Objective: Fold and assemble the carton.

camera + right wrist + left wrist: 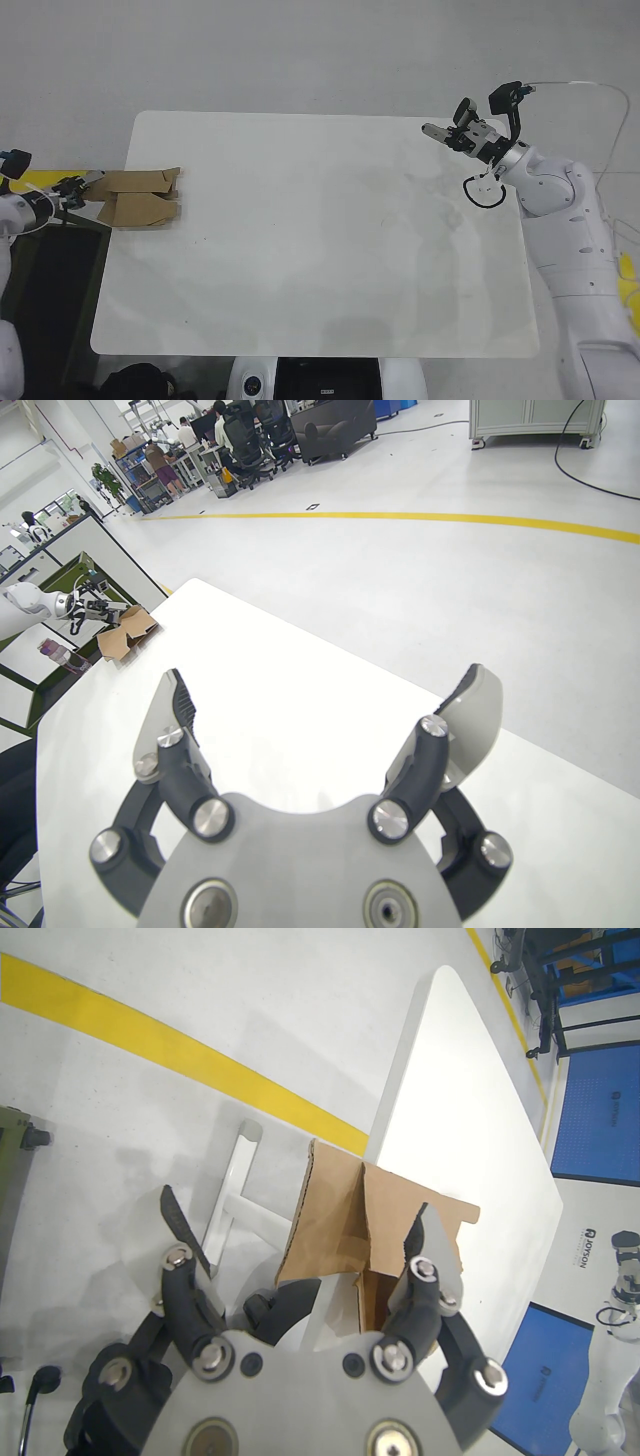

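The carton (140, 197) is a partly opened brown piece at the middle left of the top view. It lies across the left edge of the white bench (320, 260), one end poking out past it. The left pincer (72, 190) sits right at that overhanging end, at the far left of the frame, with its arm cut off by the picture's edge. In the wrist view its two fingers are spread wide, and the cardboard lies between and beyond them. One fingertip (430, 1228) overlaps the cardboard, but whether it actually touches, I can't tell. Nothing is clamped. The carton's near end is hidden behind the pincer's own body, and its flaps and folds are hard to sort out from here. At the upper right of the top view, the right pincer (445, 132) hangs over the bench's upper-right corner, well apart from the carton. Its fingers are wide apart and hold nothing, with bare bench surface beneath.
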You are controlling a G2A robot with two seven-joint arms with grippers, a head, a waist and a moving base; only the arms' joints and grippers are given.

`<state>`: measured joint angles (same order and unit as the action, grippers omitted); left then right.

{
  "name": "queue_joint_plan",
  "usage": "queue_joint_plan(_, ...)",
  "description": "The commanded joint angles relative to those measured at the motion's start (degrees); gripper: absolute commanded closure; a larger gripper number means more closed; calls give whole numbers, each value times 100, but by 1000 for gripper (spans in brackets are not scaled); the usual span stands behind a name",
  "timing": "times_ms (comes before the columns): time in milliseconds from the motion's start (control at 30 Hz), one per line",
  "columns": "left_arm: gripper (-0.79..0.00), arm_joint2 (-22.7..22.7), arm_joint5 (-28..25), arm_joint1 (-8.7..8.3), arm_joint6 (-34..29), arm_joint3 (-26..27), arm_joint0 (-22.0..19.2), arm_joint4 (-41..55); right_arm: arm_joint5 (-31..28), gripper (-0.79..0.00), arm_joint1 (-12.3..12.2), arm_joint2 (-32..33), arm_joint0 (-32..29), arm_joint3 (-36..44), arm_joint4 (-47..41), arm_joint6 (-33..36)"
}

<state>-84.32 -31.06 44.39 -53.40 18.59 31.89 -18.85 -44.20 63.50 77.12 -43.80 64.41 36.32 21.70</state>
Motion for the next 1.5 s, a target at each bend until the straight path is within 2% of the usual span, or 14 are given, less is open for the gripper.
queue_joint_plan(0, -339, 11, -19, 0, -19, -52, -16, 33, 0, -785, 0, 0, 0, 0, 0, 0)
queue_joint_plan(167, -114, -14, -38, 11, -132, -169, -62, 264, 0, -785, 0, 0, 0, 0, 0, 0)
queue_joint_plan(233, 0, -43, -56, 18, -202, -214, -78, 411, 0, -785, 0, 0, 0, 0, 0, 0)
queue_joint_plan(633, 0, -397, -327, -24, -573, -109, -252, 1532, 0, -785, 0, 0, 0, 0, 0, 0)
queue_joint_plan(767, 0, -583, -575, -27, -660, 89, -276, 2131, 0, -785, 0, 0, 0, 0, 0, 0)
queue_joint_plan(900, 0, -654, -621, 38, -924, 408, -225, 2755, 0, -785, 0, 0, 0, 0, 0, 0)
queue_joint_plan(1033, 0, -595, -561, 173, -1212, 917, -58, 3444, 0, -785, 0, 0, 0, 0, 0, 0)
queue_joint_plan(1200, 0, -317, -382, 350, -1547, 1877, 305, 4080, 0, -785, 0, 0, 0, 0, 0, 0)
queue_joint_plan(1367, 0, 27, -347, 449, -1627, 2915, 568, 4172, 0, -785, 0, 0, 0, 0, 0, 0)
queue_joint_plan(1467, 0, 229, -309, 498, -1610, 3358, 551, 4171, 0, -785, 0, 0, 0, 0, 0, 0)
